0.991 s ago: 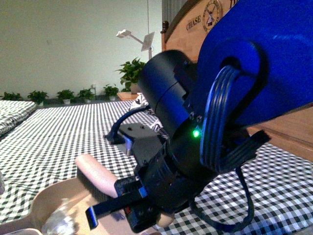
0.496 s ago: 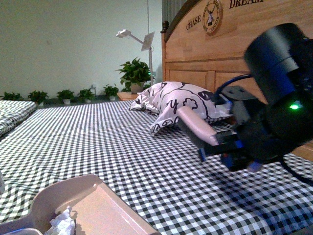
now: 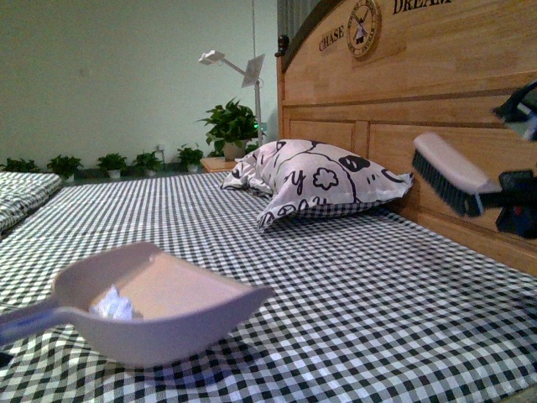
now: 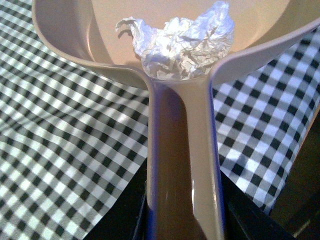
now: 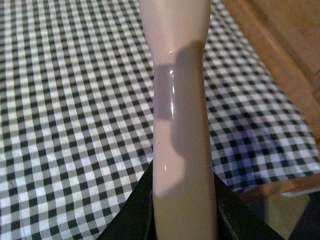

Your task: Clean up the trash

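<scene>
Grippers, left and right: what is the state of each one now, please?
Left gripper: closed on the dustpan handle; the tissue wad lies in the pan.
Right gripper: closed on the brush handle.

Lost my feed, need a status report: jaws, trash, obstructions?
Left gripper shut on dustpan, lifted off checkered bedsheet. Tissue wad inside pan. Right gripper shut on brush, near headboard. Nothing in the way.

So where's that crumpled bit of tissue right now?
The tissue wad lies inside the dustpan, low on the left of the front view, close to its handle.
</scene>
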